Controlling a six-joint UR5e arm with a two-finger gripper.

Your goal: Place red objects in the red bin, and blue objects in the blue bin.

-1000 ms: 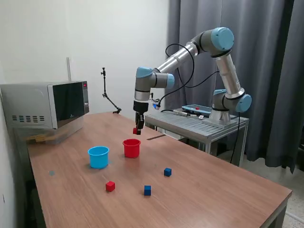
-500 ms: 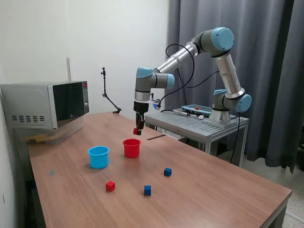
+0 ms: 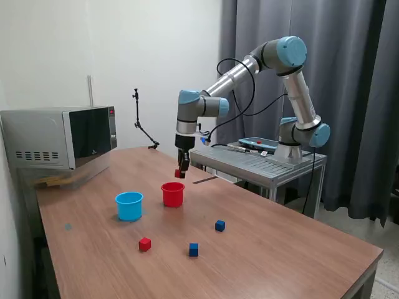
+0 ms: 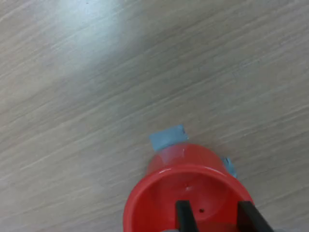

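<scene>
The counter (image 3: 262, 249) is a brown wood-grain laminate, smooth, with fine streaks running along its length. Above it the gripper (image 3: 180, 172) hangs pointing straight down, its two dark fingers clenched on a small bright red cube (image 3: 178, 172), held in the air just above and behind the red cup (image 3: 173, 194). In the wrist view the fingers (image 4: 183, 217) frame the open mouth of that cup (image 4: 183, 193), whose inside is glossy plastic with a small dark dot on the floor; pale blue tape tabs (image 4: 166, 137) stick out from under its base.

The red cup is round, slightly tapered, rimmed and upright. At its 9 o'clock in the exterior view, near but not touching, stands the light blue cup (image 3: 129, 205) of the same shape. Toward 6 o'clock lie three more cubes, well apart: a red one (image 3: 144, 244), a dark blue one (image 3: 193, 250) and another dark blue one (image 3: 219, 225). Each rests flat on a face, so none has a long axis.

A boxy grey microwave (image 3: 59, 138) sits at the counter's far corner; any lettering on it is too small to read.
</scene>
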